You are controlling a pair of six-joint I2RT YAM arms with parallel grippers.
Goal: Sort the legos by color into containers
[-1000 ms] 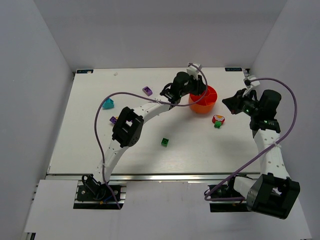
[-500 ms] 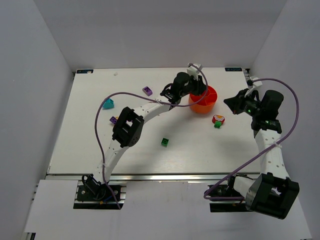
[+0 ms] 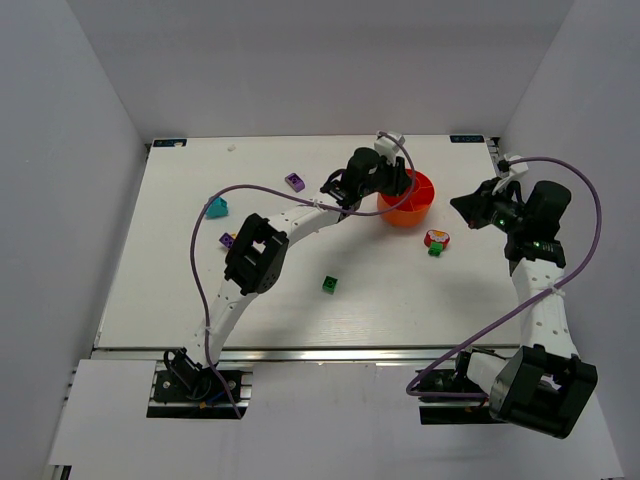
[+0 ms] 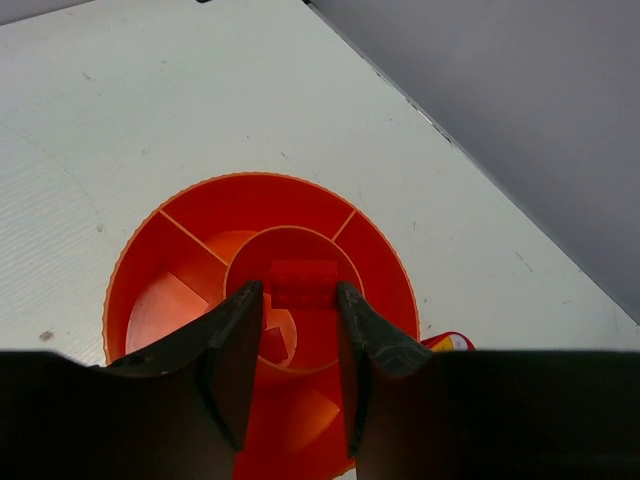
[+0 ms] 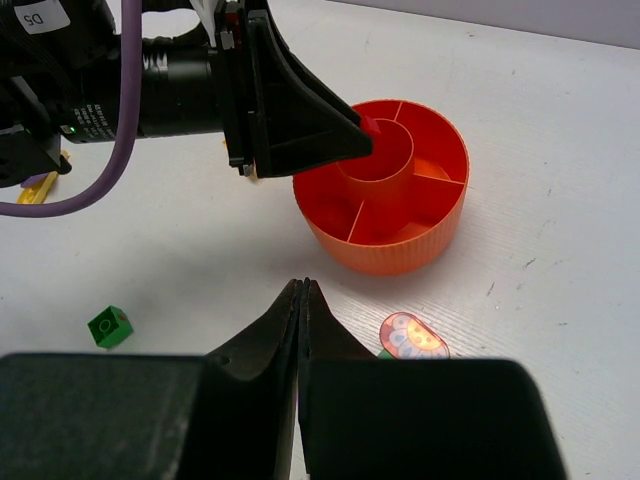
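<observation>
The orange bowl (image 3: 417,208) stands at the back right of the table. My left gripper (image 4: 300,290) hovers over its central cup (image 4: 310,245). A red lego (image 4: 303,282) sits between the fingertips with a thin gap showing on its left side, so the jaws stand slightly wider than the brick. From the right wrist view the red lego (image 5: 372,125) is at the fingertips above the cup. My right gripper (image 5: 303,285) is shut and empty, just to the right of the bowl (image 5: 380,250). Loose legos lie on the table: purple (image 3: 294,181), teal (image 3: 215,208), green (image 3: 329,284).
A purple and yellow lego (image 3: 228,240) lies at the left. A red-rimmed patterned piece (image 3: 436,238) with a green lego beside it lies right of the bowl's front. The left arm's purple cable (image 3: 215,215) arcs over the table's left half.
The left gripper has shifted slightly right over the bowl and its jaws have widened a little around the red lego. The right arm has drawn back slightly to the right.
</observation>
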